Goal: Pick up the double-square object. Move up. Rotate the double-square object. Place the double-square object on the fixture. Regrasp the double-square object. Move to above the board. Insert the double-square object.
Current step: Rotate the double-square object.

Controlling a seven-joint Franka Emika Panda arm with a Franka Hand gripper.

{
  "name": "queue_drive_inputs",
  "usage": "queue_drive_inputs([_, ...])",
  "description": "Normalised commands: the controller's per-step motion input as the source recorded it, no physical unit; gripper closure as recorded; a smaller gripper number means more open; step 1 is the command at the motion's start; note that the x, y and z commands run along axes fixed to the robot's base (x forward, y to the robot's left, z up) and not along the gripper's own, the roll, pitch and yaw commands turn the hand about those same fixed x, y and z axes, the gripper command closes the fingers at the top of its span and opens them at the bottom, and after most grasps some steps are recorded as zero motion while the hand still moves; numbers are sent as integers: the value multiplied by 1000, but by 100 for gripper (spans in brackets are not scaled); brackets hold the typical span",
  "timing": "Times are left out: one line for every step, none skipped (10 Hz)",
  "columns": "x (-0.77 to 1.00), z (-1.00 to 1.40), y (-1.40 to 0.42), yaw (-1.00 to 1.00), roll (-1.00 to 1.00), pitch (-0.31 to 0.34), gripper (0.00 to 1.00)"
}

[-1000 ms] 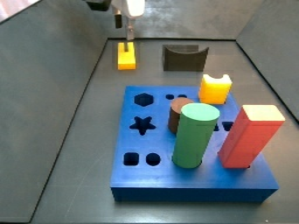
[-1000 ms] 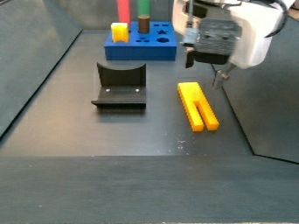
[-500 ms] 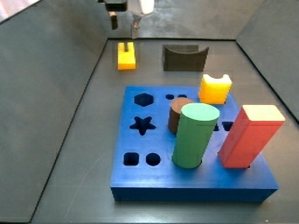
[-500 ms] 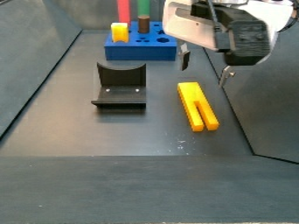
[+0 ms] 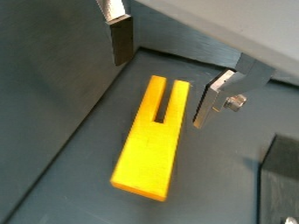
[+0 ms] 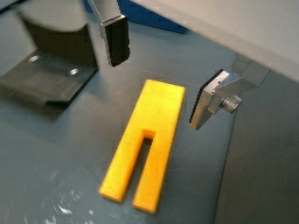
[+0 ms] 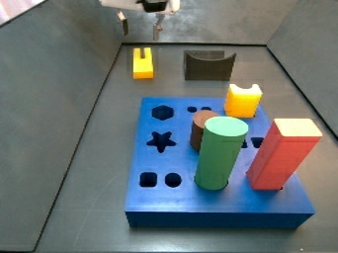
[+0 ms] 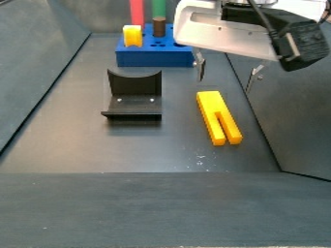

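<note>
Hovering over the yellow bar [image 5: 153, 138]

I hold my pincer [image 6: 162, 77] spread above it, fingers either side, so closing should catch its long sides; the fixture [image 8: 132, 95] waits left.

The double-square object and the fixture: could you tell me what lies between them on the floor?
Only bare dark floor separates the double-square object from the fixture, in a side view; the open gripper hangs above the object.

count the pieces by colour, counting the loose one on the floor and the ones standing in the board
yellow-orange: 2, the double-square object on the floor under the open tool, and a peg in the board
green: 1, cylinder
red: 1, block
brown: 1, cylinder
total: 5
</note>
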Motion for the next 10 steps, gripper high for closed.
queue_drive_inputs([36, -37, -2, 1000, 8, -34, 0])
queue_drive_inputs([35, -37, -2, 1000, 10, -40, 0])
queue_drive_inputs([35, -37, -2, 937, 12, -48, 0])
queue_drive_inputs([34, -38, -3, 686, 12, -48, 0])
queue_drive_inputs([33, -39, -3, 371, 11, -47, 0])
queue_drive_inputs([32, -39, -3, 214, 11, -47, 0])
queue_drive_inputs([0, -1000, 0, 0, 0, 0, 0])
queue_drive_inputs([10, -1000, 0, -24, 0, -13, 0])
queue_drive_inputs([18, -1000, -1, -23, -4, -25, 0])
queue_drive_inputs([28, -1000, -1, -12, -23, -35, 0])
